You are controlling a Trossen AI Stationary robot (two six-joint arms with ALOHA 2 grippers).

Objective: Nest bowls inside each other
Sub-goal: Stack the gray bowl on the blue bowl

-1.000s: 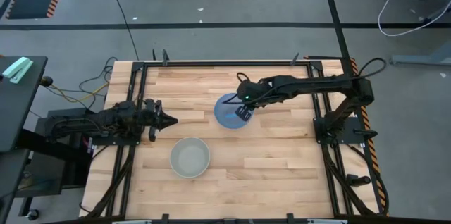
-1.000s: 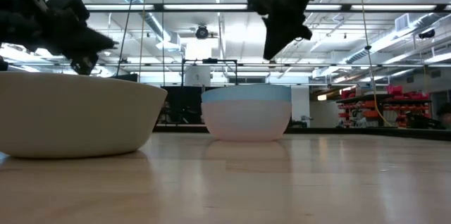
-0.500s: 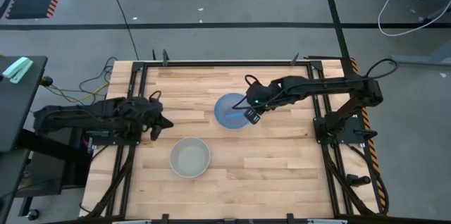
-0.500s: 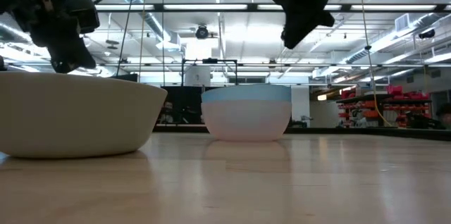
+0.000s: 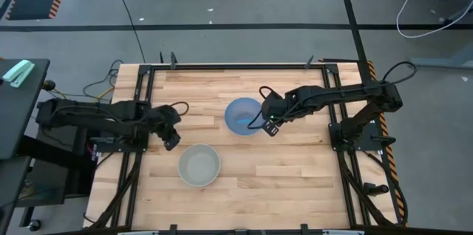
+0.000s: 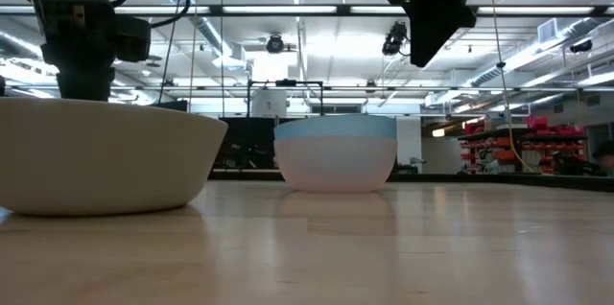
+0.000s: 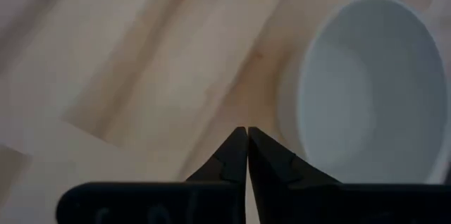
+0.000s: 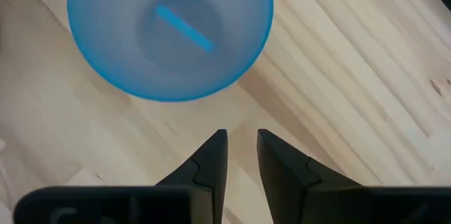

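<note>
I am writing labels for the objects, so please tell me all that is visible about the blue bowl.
The blue bowl is round, looks like translucent plastic, and stands upright and open near the table's middle. From the side it sits nested in a pink bowl, only its blue rim band showing above it. A bright blue streak crosses its inside bottom; what it is I cannot tell. Nothing grips it: the right end effector hangs just beside its rim, fingers slightly apart. The grey-white bowl stands apart.

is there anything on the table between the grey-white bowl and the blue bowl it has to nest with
Nothing visible does. Only bare wood lies between the grey-white bowl and the blue bowl. The left tool and right tool hang beside the bowls, off that line.
</note>
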